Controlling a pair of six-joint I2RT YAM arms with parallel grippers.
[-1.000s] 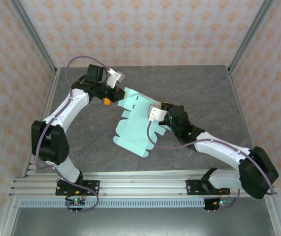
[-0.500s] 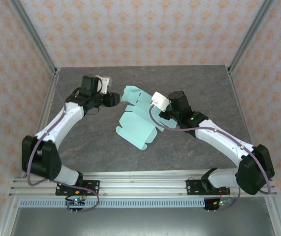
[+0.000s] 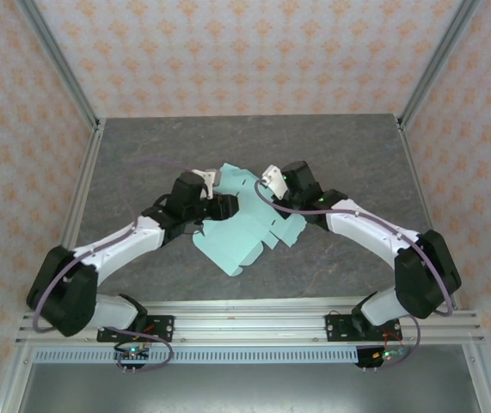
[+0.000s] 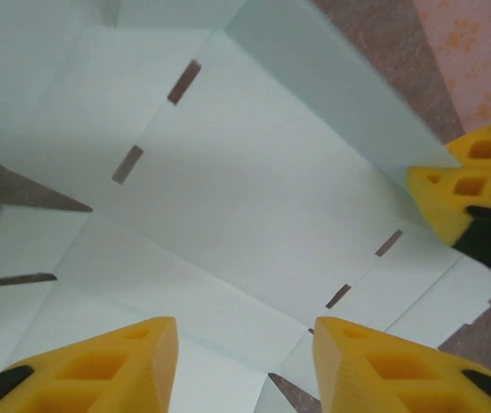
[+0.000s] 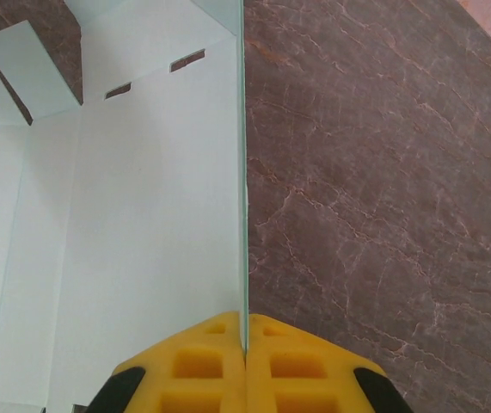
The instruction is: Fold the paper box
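Note:
The paper box (image 3: 247, 237) is a flat pale mint die-cut sheet with flaps and slots, lying mid-table. My left gripper (image 3: 230, 207) hovers over its left half. In the left wrist view its yellow fingers (image 4: 99, 370) stand apart above the sheet (image 4: 254, 189), with nothing between them. My right gripper (image 3: 266, 196) is at the sheet's back right part. In the right wrist view this gripper (image 5: 245, 337) is shut on a raised edge of the card (image 5: 142, 215), which stands upright between its pads. The right gripper's yellow fingers (image 4: 473, 185) also appear at the left wrist view's right edge.
The table top (image 3: 348, 142) is dark marbled stone. Metal frame posts (image 3: 82, 185) and patterned walls border it at left, right and back. An aluminium rail (image 3: 245, 327) holding both arm bases runs along the near edge.
My left arm swung from the back left to the centre, opened its jaws and now sits over the sheet. My right gripper came down with the card edge; the sheet shifted.

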